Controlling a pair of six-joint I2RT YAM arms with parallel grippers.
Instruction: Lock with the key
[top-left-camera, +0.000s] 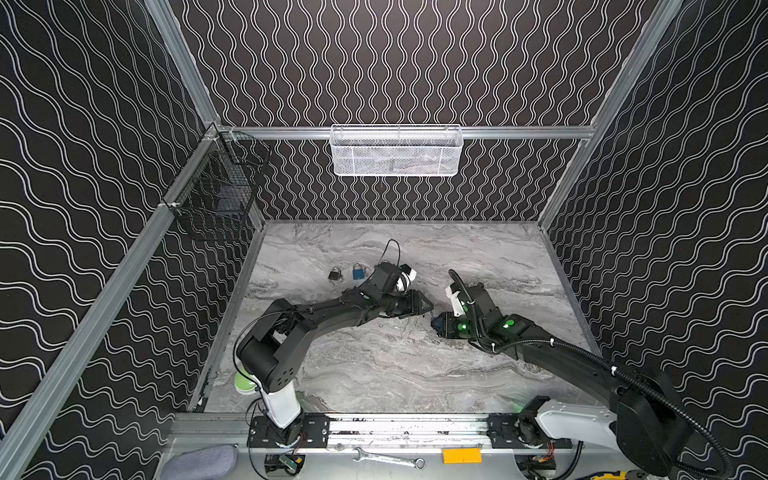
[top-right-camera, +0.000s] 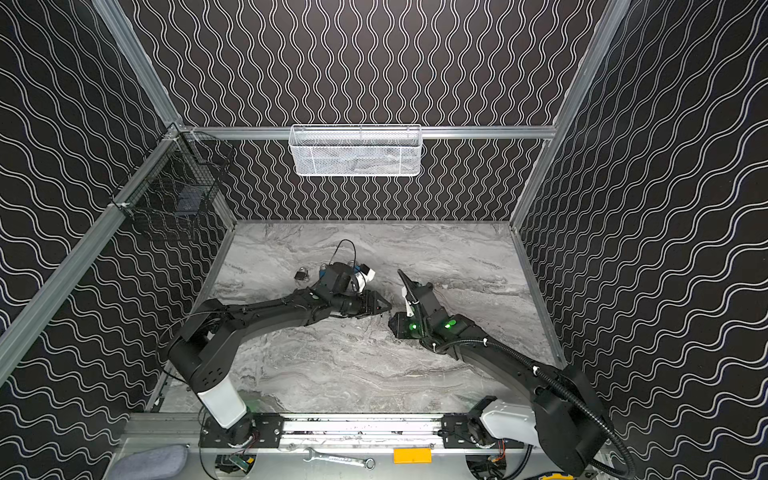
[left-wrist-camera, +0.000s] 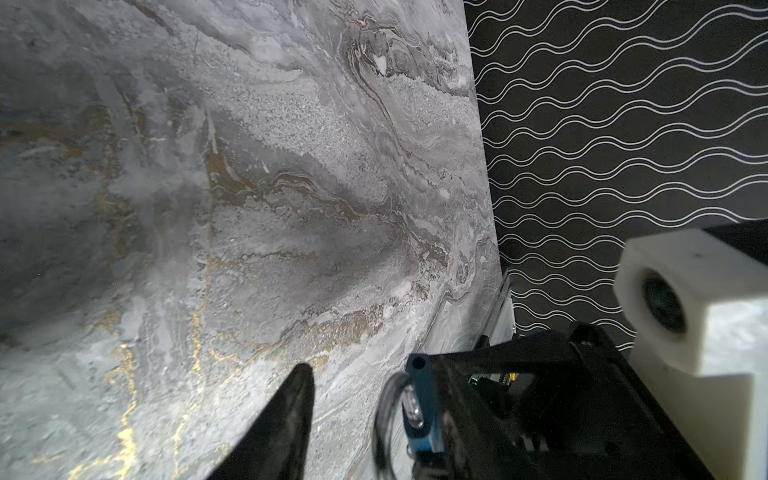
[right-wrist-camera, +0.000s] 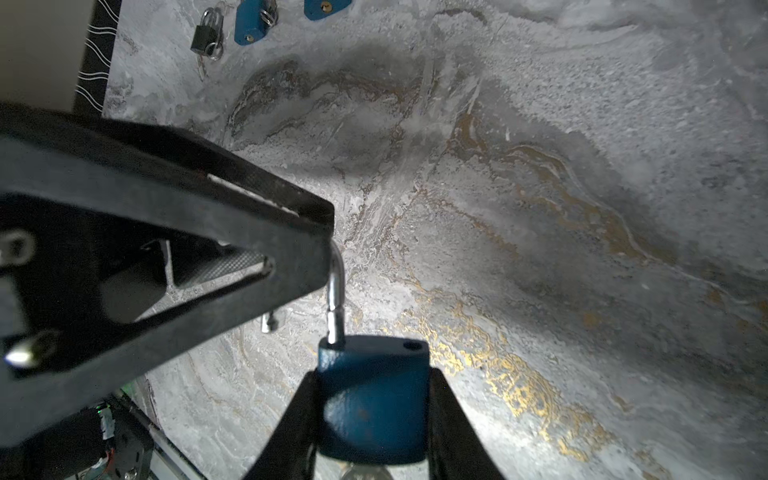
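- Top views: left gripper (top-left-camera: 430, 309) and right gripper (top-left-camera: 434, 324) meet centrally over the table (top-left-camera: 374, 374).
- Left wrist: one finger (left-wrist-camera: 286, 424) stands apart from the blue padlock (left-wrist-camera: 419, 415); jaw width unclear.
- Right wrist: fingers (right-wrist-camera: 453, 436) pinch the padlock body; open shackle (right-wrist-camera: 337, 286) passes behind the left gripper's tip.

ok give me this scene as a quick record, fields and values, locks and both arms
held lock: blue padlock, body clamped between right fingers
shackle: open, one end out of its hole
left fingers: at the shackle's top, grip unclear
spares on table: black lock, blue lock, another blue
locked: not yet
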